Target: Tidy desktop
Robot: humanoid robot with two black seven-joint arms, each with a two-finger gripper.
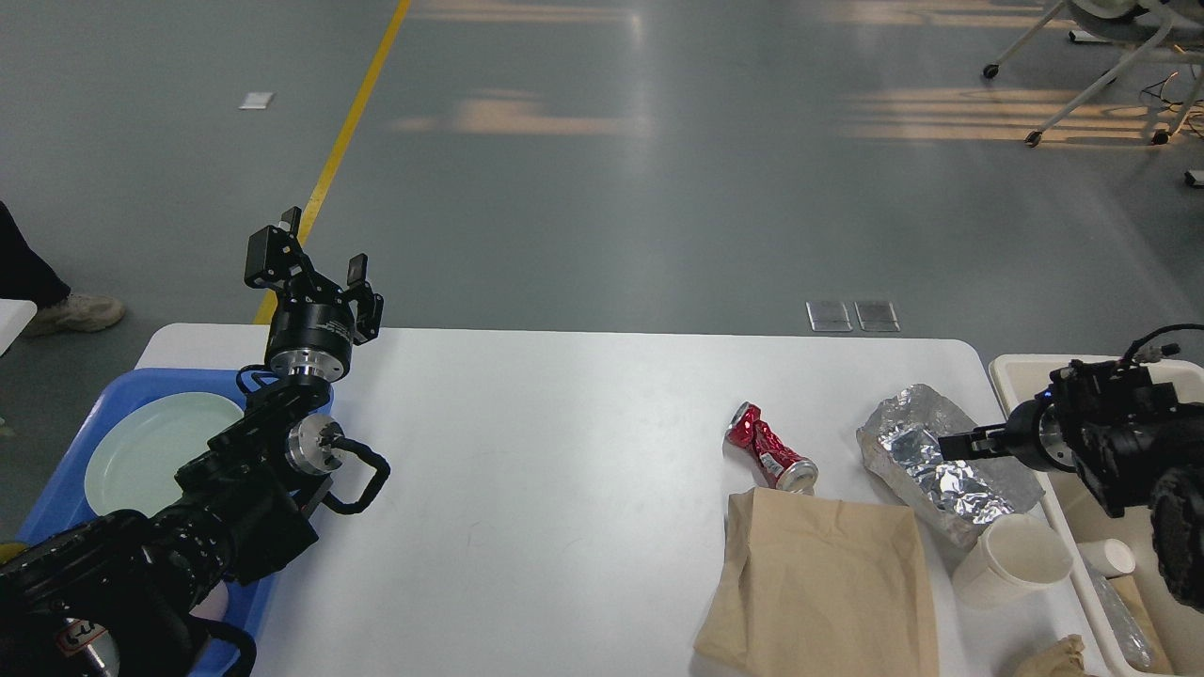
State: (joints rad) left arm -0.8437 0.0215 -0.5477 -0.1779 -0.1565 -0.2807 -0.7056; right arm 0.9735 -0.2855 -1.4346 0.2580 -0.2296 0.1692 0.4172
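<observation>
The white desktop (564, 470) fills the middle of the head view. On its right part lie a crushed red can (769, 449), a crumpled sheet of silver foil (926, 461), a flat brown paper bag (823, 583) and a white paper cup (1011, 561) standing upright. My left gripper (318, 249) is open and empty, raised over the desktop's far left corner. My right gripper (952, 444) reaches in from the right, and its dark tip lies at the foil's right side. Its fingers cannot be told apart.
A blue plastic tray (56, 498) with a pale green plate (150, 451) sits at the left edge, under my left arm. A beige bin (1068, 517) stands at the right edge, holding a small cup (1110, 557) and a plastic bottle (1124, 621). Crumpled brown paper (1058, 658) lies at the bottom right.
</observation>
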